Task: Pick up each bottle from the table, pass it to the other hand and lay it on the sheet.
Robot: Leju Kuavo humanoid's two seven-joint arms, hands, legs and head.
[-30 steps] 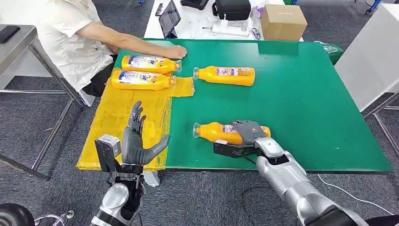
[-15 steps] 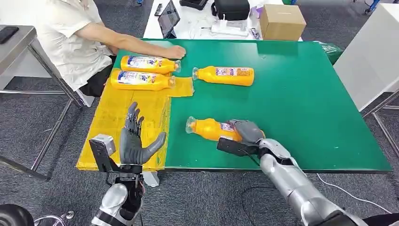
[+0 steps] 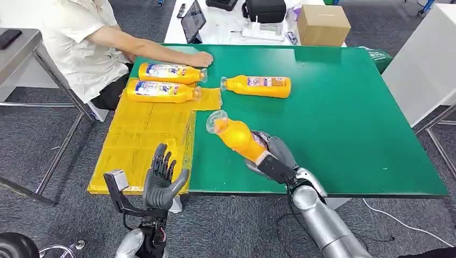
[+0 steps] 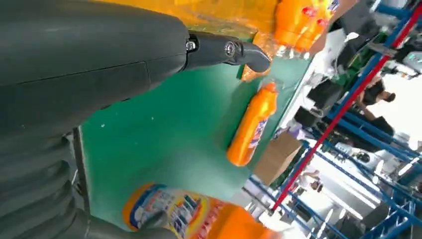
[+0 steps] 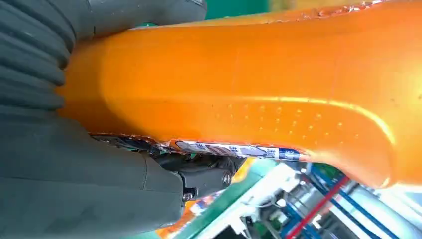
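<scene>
Two orange plastic bottles [image 3: 164,81] already lie on the yellow sheet [image 3: 141,141] at upper left, the right hand [image 3: 271,153] grips a third bottle [image 3: 237,136] at frame centre, the left hand [image 3: 161,180] waits spread, and a fourth bottle [image 3: 258,86] remains on the green surface [image 3: 344,118].

Near bottle lifted and swung toward the yellow sheet

The right hand [image 3: 271,153] now holds the nearest bottle [image 3: 236,135] raised off the green bench [image 3: 344,118], where it lay flat a second ago; its clear cap end tilts up and away, toward the sheet [image 3: 145,134]. The left hand [image 3: 161,180] sits lower and closer in, fingers [image 3: 163,161] apart.
</scene>
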